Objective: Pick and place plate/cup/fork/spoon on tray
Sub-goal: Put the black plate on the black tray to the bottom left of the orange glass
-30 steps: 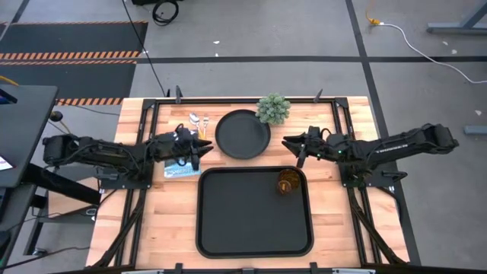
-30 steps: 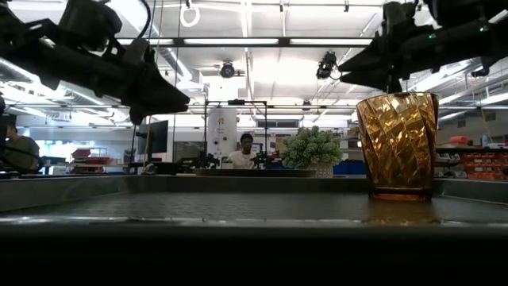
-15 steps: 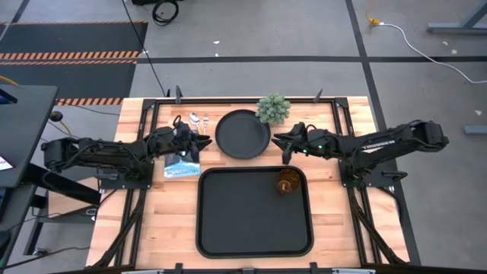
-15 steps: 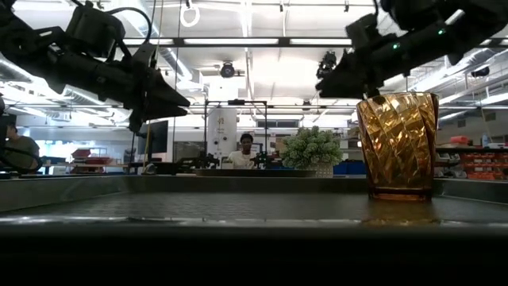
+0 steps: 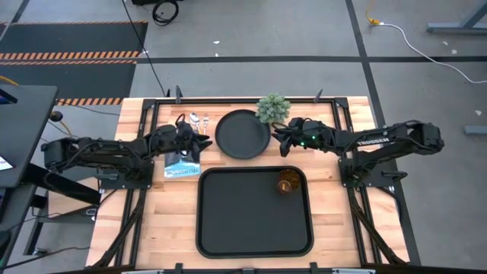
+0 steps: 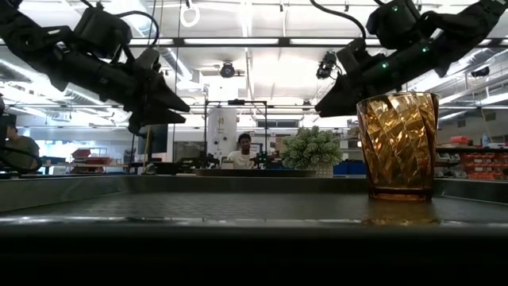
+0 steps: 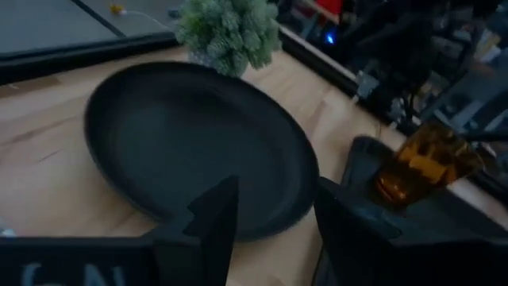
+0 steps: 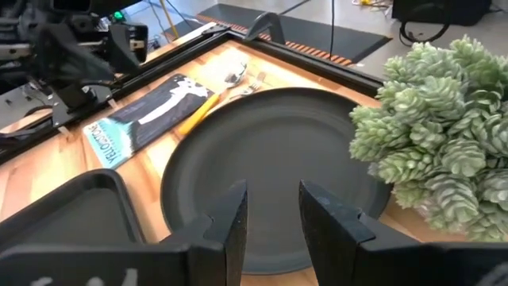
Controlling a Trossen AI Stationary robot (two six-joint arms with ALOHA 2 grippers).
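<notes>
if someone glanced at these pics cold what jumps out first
Probably the big black tray at the table's near middle, with the amber cup standing in its far right corner. Just beyond it the round black plate lies on bare wood, with the left claw and right claw, both open, flanking it.

Small green potted plant point(image 5: 273, 109) on the back part of the wooden bench point(image 5: 171, 213). Flat blue-and-white printed card point(image 5: 182, 164) lying on the bench's left side. Person point(image 6: 243, 149) seated far back in the room.
</notes>
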